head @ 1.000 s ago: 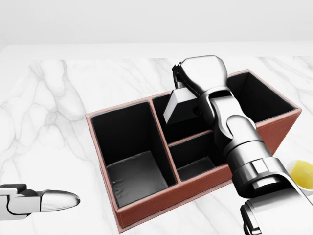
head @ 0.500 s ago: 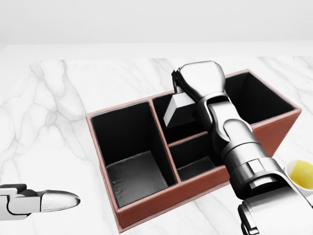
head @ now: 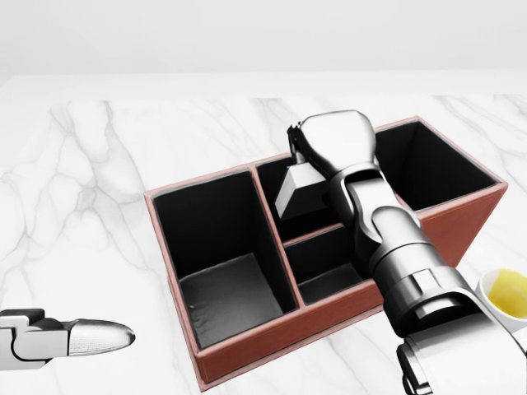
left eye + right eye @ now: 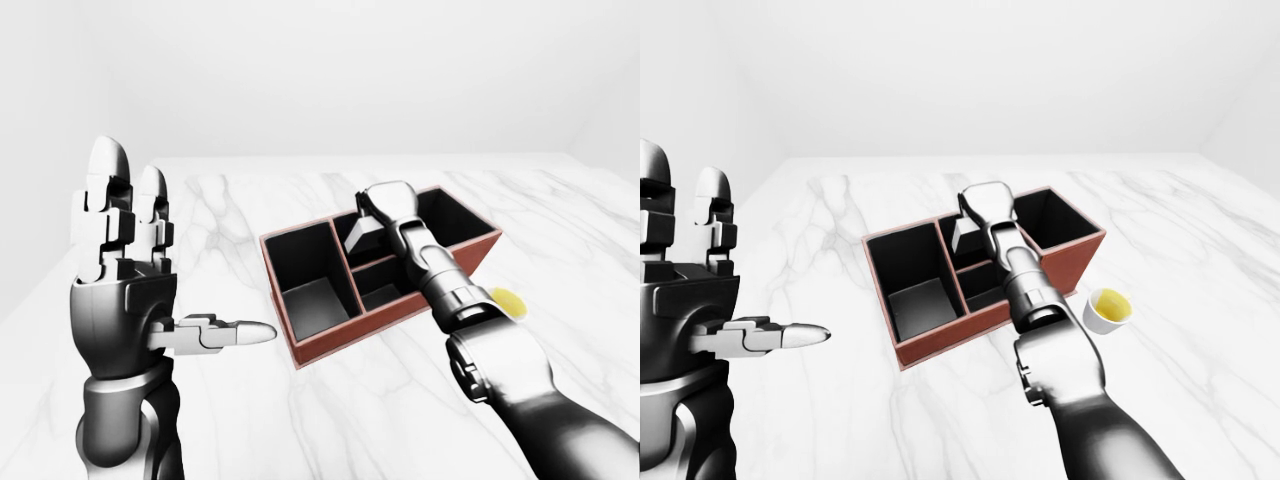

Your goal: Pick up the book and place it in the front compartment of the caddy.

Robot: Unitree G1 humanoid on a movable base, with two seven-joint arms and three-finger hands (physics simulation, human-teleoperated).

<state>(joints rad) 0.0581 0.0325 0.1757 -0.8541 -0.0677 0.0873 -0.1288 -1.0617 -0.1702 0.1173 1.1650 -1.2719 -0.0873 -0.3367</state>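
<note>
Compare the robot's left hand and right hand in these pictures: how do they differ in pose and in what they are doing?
The left hand stands upright over the marble table, fingers open, holding nothing; the right hand reaches out over the caddy and grips the grey book. The left hand is clear of the caddy, at the view's left; the right hand is above a middle compartment. Both are metallic grey, with three fingers.

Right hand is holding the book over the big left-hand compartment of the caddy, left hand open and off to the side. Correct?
Not quite. The right hand holds the book over the upper small middle compartment of the caddy, not the big left-hand one, which shows empty in the head view. The left hand is indeed open and off to the side.
</note>
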